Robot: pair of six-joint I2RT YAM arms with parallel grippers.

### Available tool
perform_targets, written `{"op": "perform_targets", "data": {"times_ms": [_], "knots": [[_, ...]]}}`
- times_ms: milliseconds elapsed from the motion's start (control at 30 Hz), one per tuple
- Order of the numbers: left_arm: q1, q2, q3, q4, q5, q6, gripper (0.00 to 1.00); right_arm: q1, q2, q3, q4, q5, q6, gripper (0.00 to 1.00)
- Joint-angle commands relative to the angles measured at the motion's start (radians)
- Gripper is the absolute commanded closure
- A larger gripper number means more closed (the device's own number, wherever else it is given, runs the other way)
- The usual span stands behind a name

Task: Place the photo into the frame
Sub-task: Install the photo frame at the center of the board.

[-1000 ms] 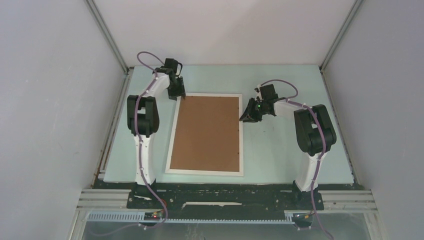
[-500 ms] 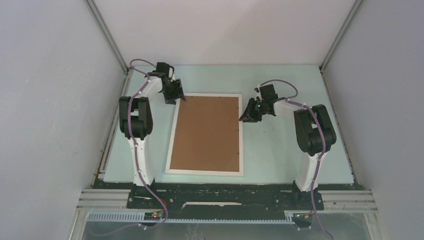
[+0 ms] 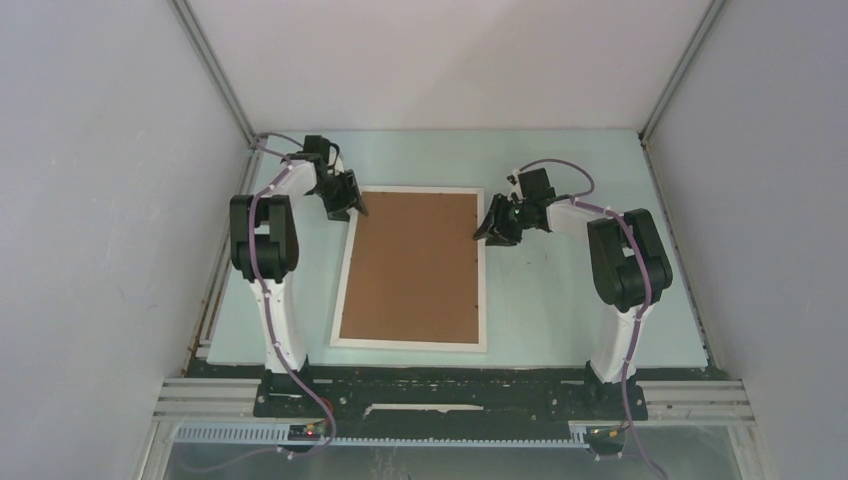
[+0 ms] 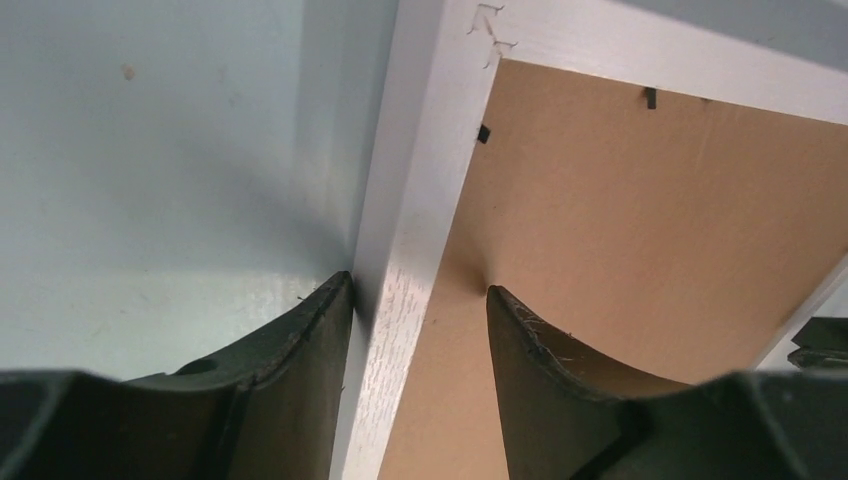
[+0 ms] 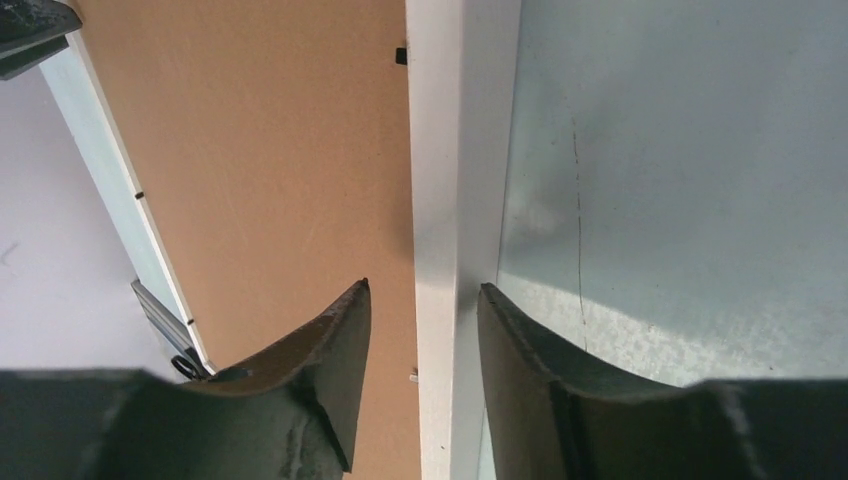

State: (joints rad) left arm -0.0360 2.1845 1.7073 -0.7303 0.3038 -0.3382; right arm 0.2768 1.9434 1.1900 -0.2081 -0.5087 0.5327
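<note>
Top external: backing board inside frame

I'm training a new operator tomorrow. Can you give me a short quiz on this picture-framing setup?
1. True or false: the photo's printed side is in plain view.
2. What does the left end effector straddle? A) the left rim of the white frame B) the table's edge C) a cable
3. Fill in: the brown backing board lies ___ the frame.
Key: 1 false, only the board shows; 2 A; 3 inside.
</note>
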Motion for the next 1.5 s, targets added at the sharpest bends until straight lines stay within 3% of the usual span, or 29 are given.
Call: {"op": "perform_targets", "data": {"times_ms": [0, 200, 467, 600, 733, 867, 967, 1067, 1233, 1467], "knots": [[0.019, -0.071, -0.023, -0.010, 0.085, 0.011, 0.45, 0.010, -0.007, 0.015, 0.036, -0.018, 0.013, 0.44], [0.010, -0.061, -0.072, 0.043, 0.107, -0.018, 0.45, 0.083, -0.010, 0.075, -0.133, 0.142, 0.010, 0.43], [-0.066, -0.050, -0.152, 0.131, 0.256, -0.080, 0.52, 0.071, 0.000, 0.099, -0.276, 0.252, -0.038, 0.69], [-0.136, -0.068, -0.200, 0.188, 0.308, -0.131, 0.54, 0.028, -0.049, 0.043, -0.305, 0.293, -0.062, 0.76], [-0.176, -0.130, -0.260, 0.256, 0.290, -0.175, 0.50, -0.032, -0.112, -0.029, -0.272, 0.316, -0.086, 0.76], [-0.157, -0.203, -0.254, 0.274, 0.188, -0.164, 0.34, -0.048, -0.108, -0.040, -0.214, 0.272, -0.113, 0.74], [-0.131, -0.205, -0.188, 0.287, 0.144, -0.138, 0.27, -0.048, -0.110, -0.039, -0.186, 0.245, -0.118, 0.73], [-0.107, -0.160, -0.120, 0.314, 0.142, -0.125, 0.30, -0.047, -0.113, -0.040, -0.185, 0.240, -0.122, 0.73], [-0.058, -0.115, -0.125, 0.404, 0.180, -0.145, 0.50, -0.046, -0.108, -0.040, -0.183, 0.232, -0.125, 0.73], [-0.018, -0.062, -0.109, 0.450, 0.195, -0.149, 0.47, -0.047, -0.102, -0.040, -0.177, 0.219, -0.126, 0.73]]}}
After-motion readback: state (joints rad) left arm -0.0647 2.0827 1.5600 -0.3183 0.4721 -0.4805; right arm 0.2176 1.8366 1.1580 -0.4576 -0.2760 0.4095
